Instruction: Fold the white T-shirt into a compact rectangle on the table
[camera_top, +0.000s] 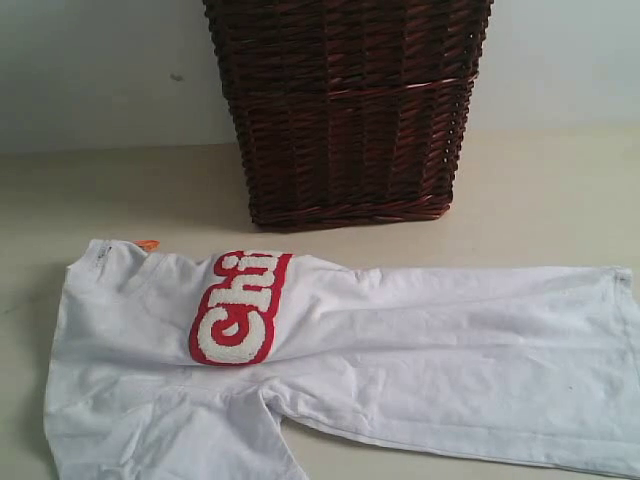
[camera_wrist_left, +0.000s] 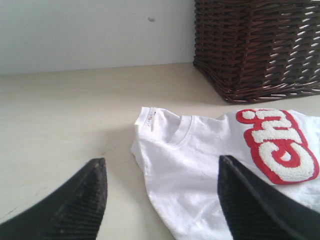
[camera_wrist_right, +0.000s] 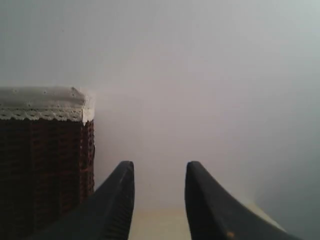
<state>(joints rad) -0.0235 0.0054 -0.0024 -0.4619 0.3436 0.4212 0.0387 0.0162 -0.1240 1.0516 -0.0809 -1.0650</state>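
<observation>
The white T-shirt (camera_top: 400, 350) lies folded lengthwise across the table (camera_top: 100, 200), collar end at the left, red-outlined fuzzy letters (camera_top: 238, 305) partly showing and a small orange tag (camera_top: 148, 244) at its far left corner. Neither gripper shows in the exterior view. In the left wrist view the left gripper (camera_wrist_left: 162, 167) hangs open above the shirt's collar end (camera_wrist_left: 200, 160), one finger over bare table and the other over cloth, nothing between them. The right gripper (camera_wrist_right: 160, 170) is open and empty, raised and facing the wall; the shirt is out of its view.
A dark brown wicker basket (camera_top: 345, 105) stands on the table just behind the shirt, with a white lace-edged liner at its rim (camera_wrist_right: 42, 102). A pale wall (camera_top: 90, 70) closes the back. Bare table lies left of the collar (camera_wrist_left: 60, 120).
</observation>
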